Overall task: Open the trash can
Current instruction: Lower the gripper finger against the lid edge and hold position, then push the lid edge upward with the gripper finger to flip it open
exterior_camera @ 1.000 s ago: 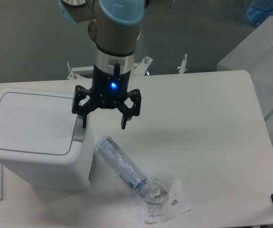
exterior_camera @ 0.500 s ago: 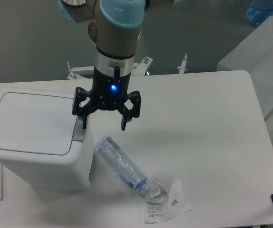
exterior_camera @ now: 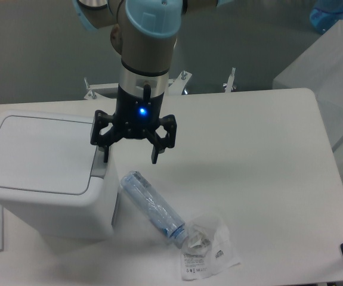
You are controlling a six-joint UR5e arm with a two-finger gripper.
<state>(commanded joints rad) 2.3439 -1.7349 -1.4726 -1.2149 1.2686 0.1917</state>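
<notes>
The boxy white plastic trash can (exterior_camera: 43,173) sits at the frame's lower left, lid down. The end effector (exterior_camera: 130,156), fingers spread and empty, hovers at its right edge, one fingertip directly above the grey push-button tab (exterior_camera: 99,168).

- Only one view is supplied, taken from a fixed point above the counter (exterior_camera: 266,155) and angled steeply down.
- The counter is seen from its near edge toward its far edge, with grey floor beyond.
- The arm is cut off by the top edge; the claw (exterior_camera: 130,156) is framed left of centre at moderate range.
- The bin (exterior_camera: 40,179) is cropped slightly at the left edge.
</notes>
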